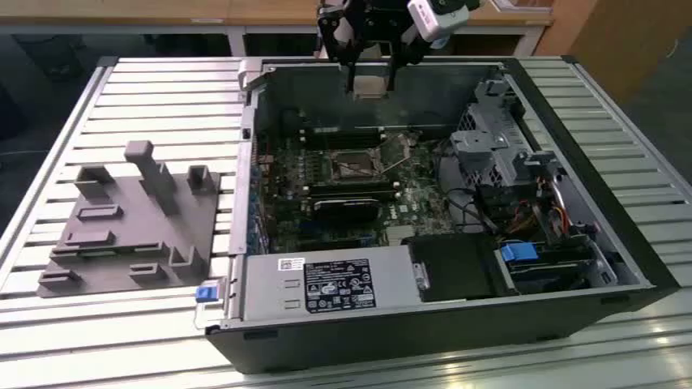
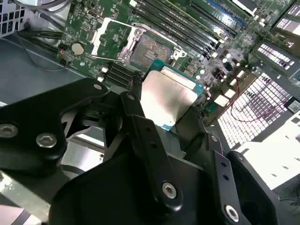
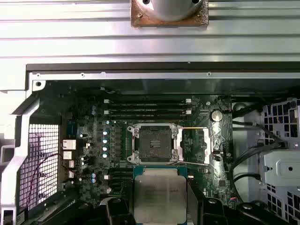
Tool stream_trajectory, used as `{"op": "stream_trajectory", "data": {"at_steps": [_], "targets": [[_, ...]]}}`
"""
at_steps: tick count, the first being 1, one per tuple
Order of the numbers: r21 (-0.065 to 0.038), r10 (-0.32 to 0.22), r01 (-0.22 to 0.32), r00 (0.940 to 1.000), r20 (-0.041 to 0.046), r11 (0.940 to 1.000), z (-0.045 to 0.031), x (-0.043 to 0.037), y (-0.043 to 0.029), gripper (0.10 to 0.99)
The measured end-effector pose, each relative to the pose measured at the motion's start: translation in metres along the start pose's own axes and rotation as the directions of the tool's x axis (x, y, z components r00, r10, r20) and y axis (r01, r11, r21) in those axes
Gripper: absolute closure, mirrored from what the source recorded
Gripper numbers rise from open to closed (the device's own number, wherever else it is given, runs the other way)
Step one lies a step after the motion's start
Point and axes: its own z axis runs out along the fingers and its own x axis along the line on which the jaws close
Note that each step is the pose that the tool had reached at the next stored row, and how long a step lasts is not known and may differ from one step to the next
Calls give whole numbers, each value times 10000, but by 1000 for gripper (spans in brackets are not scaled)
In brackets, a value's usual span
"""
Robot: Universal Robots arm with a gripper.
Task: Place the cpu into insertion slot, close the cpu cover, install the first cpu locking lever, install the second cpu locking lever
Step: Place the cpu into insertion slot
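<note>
**Black hand grips chip over the open socket**

Matte black links with bright screw heads make up the hand [image 2: 166, 104], and in both wrist views its two fingers are clamped on opposite edges of the chip [image 2: 165, 96]. This chip is a thin square with a dull, brushed silver face, a pale rim and a teal underside edge. In the exterior view it hangs level in the air over the far side of the open computer case [image 1: 433, 344], well above the green circuit board [image 2: 86, 21] and clear of it.

On the board, the socket [image 3: 155, 143] sits bare: a dark, finely dotted square inside a silver metal rim. Just beside it, the cover plate [image 3: 194, 145], a thin silver frame with a square cut-out, is folded back flat. Long black memory slots [image 3: 147, 107] run in parallel rows near the socket.

At the near end of the case, a grey metal power supply [image 1: 324, 284] carries a black label and a small white one; their print is too fine to make out. The case rests on a ribbed aluminium worktop [image 1: 162, 89], with a grey moulded plastic fixture [image 1: 130, 227] towards the exterior view's left.
</note>
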Motion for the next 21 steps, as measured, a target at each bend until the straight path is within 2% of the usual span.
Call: {"op": "stream_trajectory", "data": {"at_steps": [21], "targets": [[-4,188,-188,9998,16,9998,0,0,0,545]]}}
